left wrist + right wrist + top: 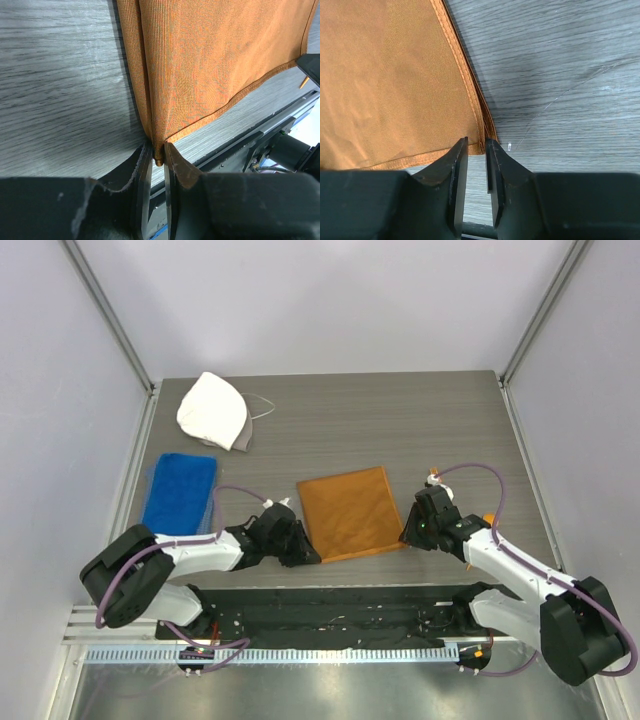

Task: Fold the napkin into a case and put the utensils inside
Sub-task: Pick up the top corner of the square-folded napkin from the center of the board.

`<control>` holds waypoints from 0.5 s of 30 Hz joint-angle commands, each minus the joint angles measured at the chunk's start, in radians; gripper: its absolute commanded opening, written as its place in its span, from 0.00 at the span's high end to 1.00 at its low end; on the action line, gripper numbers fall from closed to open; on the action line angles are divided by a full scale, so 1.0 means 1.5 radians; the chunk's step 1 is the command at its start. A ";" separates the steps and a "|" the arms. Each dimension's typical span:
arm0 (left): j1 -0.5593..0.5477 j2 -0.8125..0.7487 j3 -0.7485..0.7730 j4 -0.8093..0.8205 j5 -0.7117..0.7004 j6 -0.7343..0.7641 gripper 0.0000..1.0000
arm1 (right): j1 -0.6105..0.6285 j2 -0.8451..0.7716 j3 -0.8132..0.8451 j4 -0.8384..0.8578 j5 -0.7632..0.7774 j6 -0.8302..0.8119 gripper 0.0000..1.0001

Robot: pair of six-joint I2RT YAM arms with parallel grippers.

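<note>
Your napkin lies flat near the middle of the desk, toward its near side. It is doubled into a rough square of thin rust-orange weave with a faint sheen. Up close you can see the fine ribbed threads, soft creases, and stitched hems stacked one on the other along its right edge.

Your left claw sits at the near-left corner with its fingers drawn close, pinching the pointed tip of the cloth, which rises in a small ridge into the grip. Your right claw sits at the near-right corner. Its fingers stand narrowly apart with the hemmed corner just at their tips, and you cannot tell from here whether they actually grip it.

The desk is grey woodgrain, matte and smooth. Bare boards run from the far hem to the back wall and along the napkin's right side. Just in front of the near hem lies the black base rail. A blue towel, nubby and rectangular, lies well apart on the left. Beyond it, near the far-left corner, is a white rounded cloth cap.
</note>
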 commanded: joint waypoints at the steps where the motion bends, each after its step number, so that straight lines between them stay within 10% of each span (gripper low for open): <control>1: -0.005 0.040 -0.040 -0.115 -0.034 0.021 0.79 | -0.004 -0.018 0.017 0.012 0.001 -0.011 0.72; 15: -0.005 0.042 -0.048 -0.109 -0.032 0.018 0.78 | -0.003 -0.040 0.033 -0.013 0.017 -0.015 0.72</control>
